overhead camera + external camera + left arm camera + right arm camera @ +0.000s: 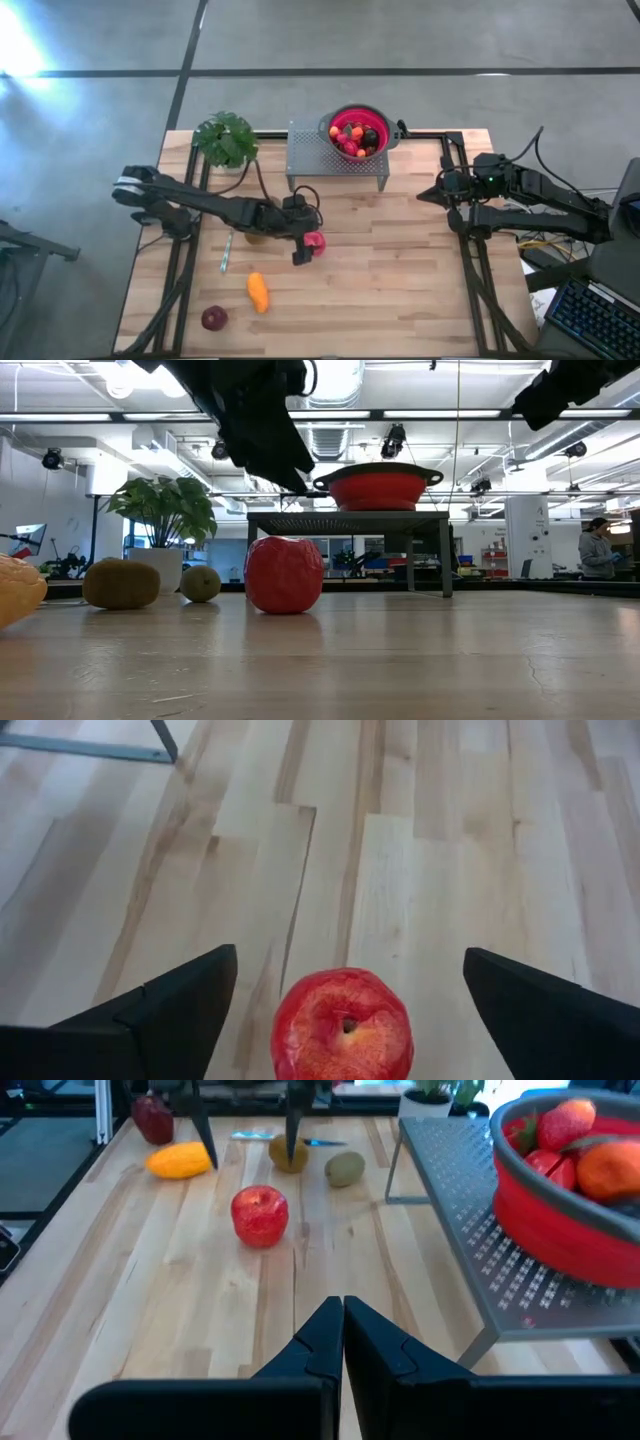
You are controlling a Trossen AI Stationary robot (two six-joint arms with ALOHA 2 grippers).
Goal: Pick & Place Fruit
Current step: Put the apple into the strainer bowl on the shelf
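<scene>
I see the wooden bench [400, 270], my left tool [340, 982] released above the red apple [342, 1025] sitting mid-bench, fingers either side without touching, my right tool [343, 1330] clenched, waiting near the bench's right edge.

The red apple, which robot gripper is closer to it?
The left one. The left gripper hangs open right above the red apple, one finger on each side, not touching. The right gripper is shut, far off by the table's right edge.
</scene>
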